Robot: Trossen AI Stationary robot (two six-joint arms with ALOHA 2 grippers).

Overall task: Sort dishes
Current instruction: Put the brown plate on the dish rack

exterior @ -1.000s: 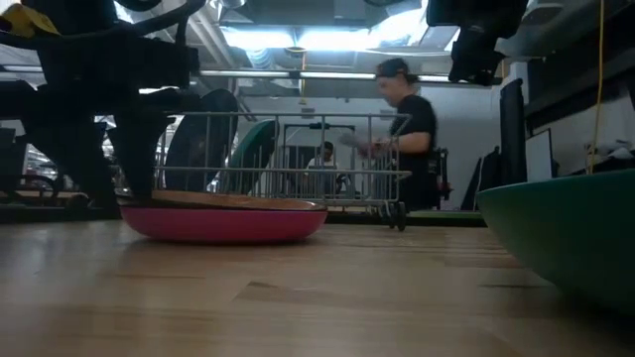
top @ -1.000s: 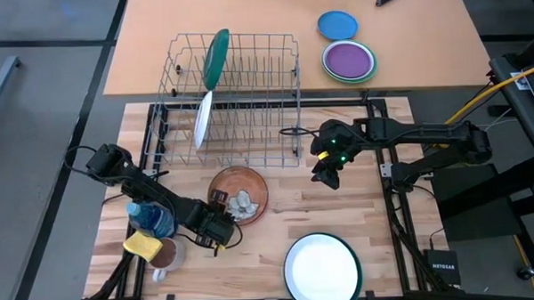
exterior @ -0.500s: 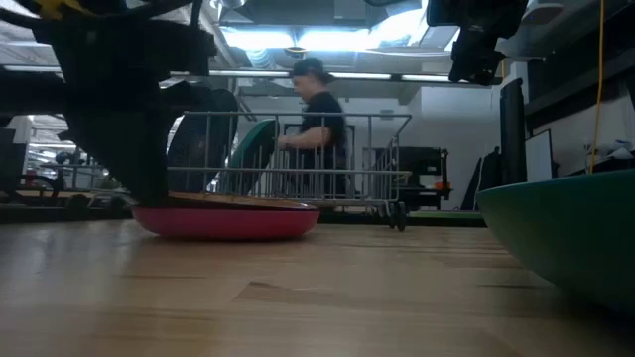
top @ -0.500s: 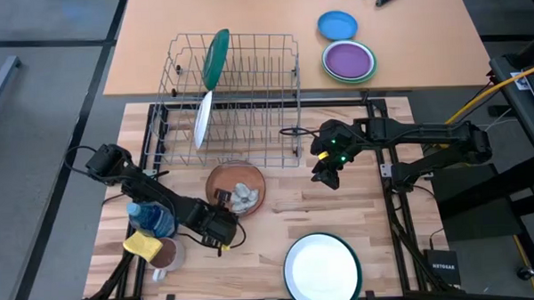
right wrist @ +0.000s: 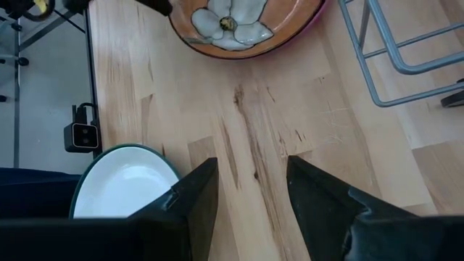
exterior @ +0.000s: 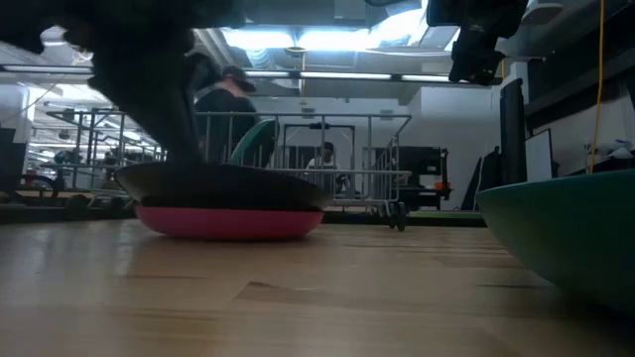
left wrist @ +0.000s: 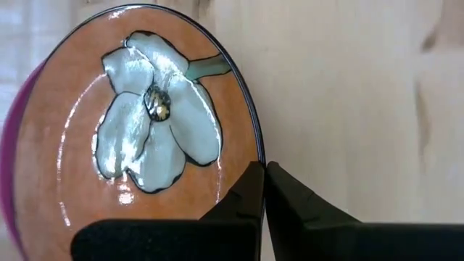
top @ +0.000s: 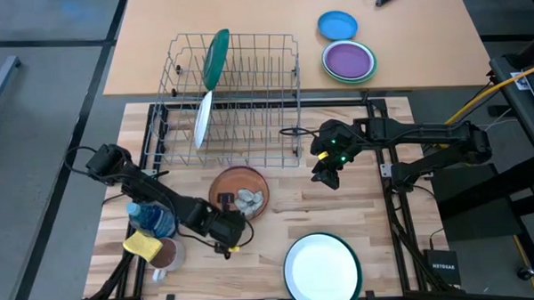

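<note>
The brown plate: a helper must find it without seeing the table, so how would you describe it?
Find the wire dish rack; on the wooden table just in front lies the brown plate, its rim pinched by the left gripper. Only it bears a painted white flower and rests on a pink dish.

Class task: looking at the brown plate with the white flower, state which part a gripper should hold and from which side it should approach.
Hold the thin rim of the brown plate. It lies in a pink bowl, so its edge is raised and exposed. Approach from the front-left, where the left gripper already pinches the rim.
</note>
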